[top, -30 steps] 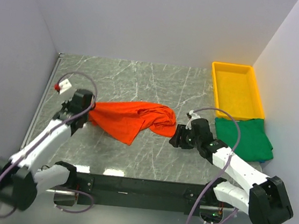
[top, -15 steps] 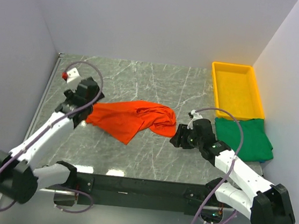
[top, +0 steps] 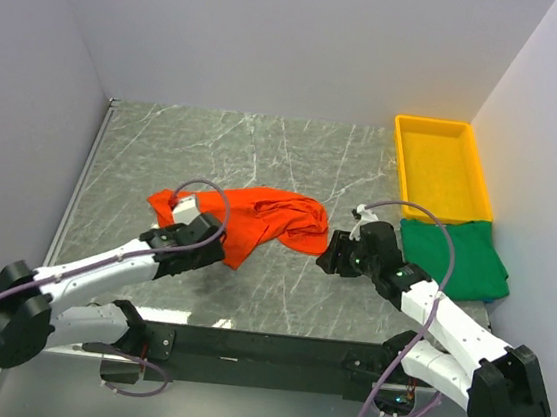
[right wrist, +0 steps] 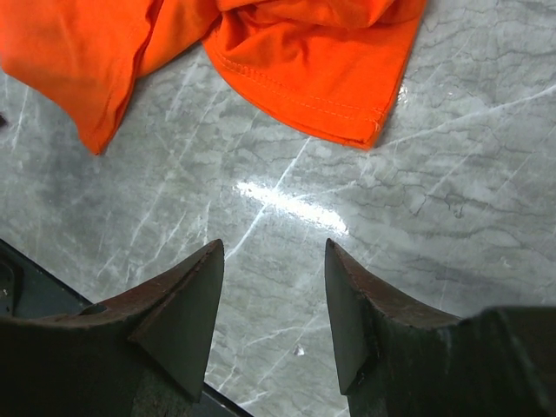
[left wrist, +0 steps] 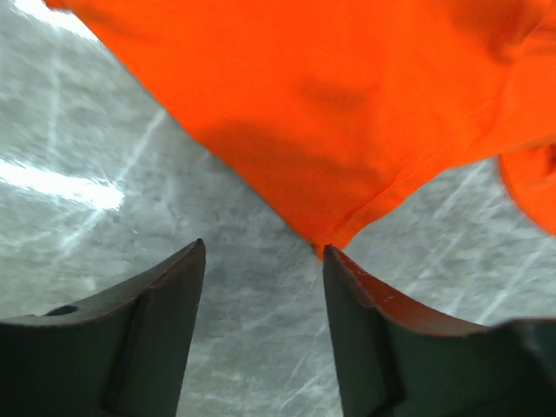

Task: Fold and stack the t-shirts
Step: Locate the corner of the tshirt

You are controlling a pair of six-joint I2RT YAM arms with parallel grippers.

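Where the top external camera looks down on the grey marble table [top: 265, 147], the orange-red t-shirt [top: 257, 221] lies crumpled and unfolded near the middle. The dark green t-shirt [top: 459, 257] lies flat well to the right of the orange-red one, and the yellow tray [top: 441, 177] sits behind the green shirt, touching or nearly touching its far edge. The left gripper [top: 218, 254] is low at the near left edge of the orange-red t-shirt, by its lowest corner. The right gripper [top: 325, 256] is just to the right of the same shirt, at its near right edge, between it and the green one.

In the left wrist view, the left gripper [left wrist: 261, 252] has its fingers [left wrist: 148, 321] spread apart and holds nothing. The pointed corner of the orange-red t-shirt [left wrist: 330, 104] lies just ahead of the gap, close to the tip of the finger on the right of the frame; whether it touches cannot be told. Marble [left wrist: 87, 217] shows between the fingers.

In the right wrist view, the right gripper [right wrist: 271, 248] is also spread wide and empty, over bare marble [right wrist: 434, 191]. The orange-red t-shirt [right wrist: 304, 52] lies ahead of it and apart from the fingertips, a stitched hem facing the gripper.
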